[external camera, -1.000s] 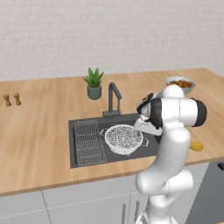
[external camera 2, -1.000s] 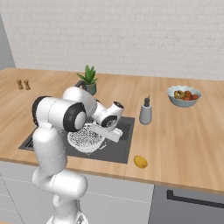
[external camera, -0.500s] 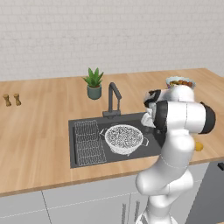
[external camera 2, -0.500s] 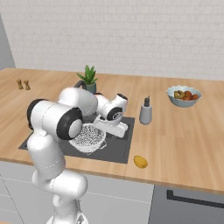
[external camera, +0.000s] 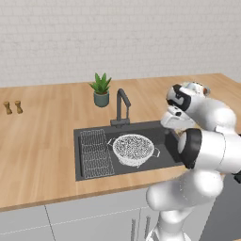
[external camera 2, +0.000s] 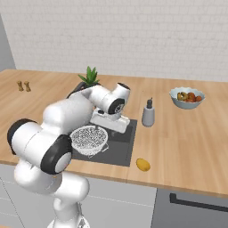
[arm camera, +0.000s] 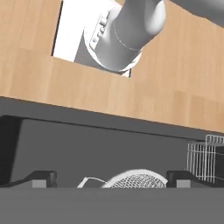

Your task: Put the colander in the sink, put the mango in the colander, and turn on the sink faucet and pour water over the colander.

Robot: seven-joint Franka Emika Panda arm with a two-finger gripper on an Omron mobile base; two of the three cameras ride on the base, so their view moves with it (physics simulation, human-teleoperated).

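Note:
The white perforated colander (external camera: 133,149) sits in the dark grey sink (external camera: 94,181), right of the wire rack (external camera: 96,153); its rim (arm camera: 136,178) shows at the bottom of the hand view. My gripper (arm camera: 112,178) hangs over the sink's right part, just above and beside the colander. It is open, its fingertips (arm camera: 43,178) wide apart with nothing between them. The white hand (external camera 2: 112,122) looks back toward the counter's front edge. The yellow-orange mango (external camera 2: 142,164) lies on the wooden counter right of the sink, near the front edge. The dark faucet (external camera: 121,106) stands behind the sink, with no water running.
A potted plant (external camera: 100,89) stands behind the faucet. A grey soap dispenser (external camera 2: 148,115) sits right of the sink, and a grey-blue fruit bowl (external camera 2: 187,97) farther right. Two small shakers (external camera: 13,107) stand at the far left of the counter.
The hand has drawn right and slightly up, away from the colander's right side. The colander stays in the sink and the jaws stay wide.

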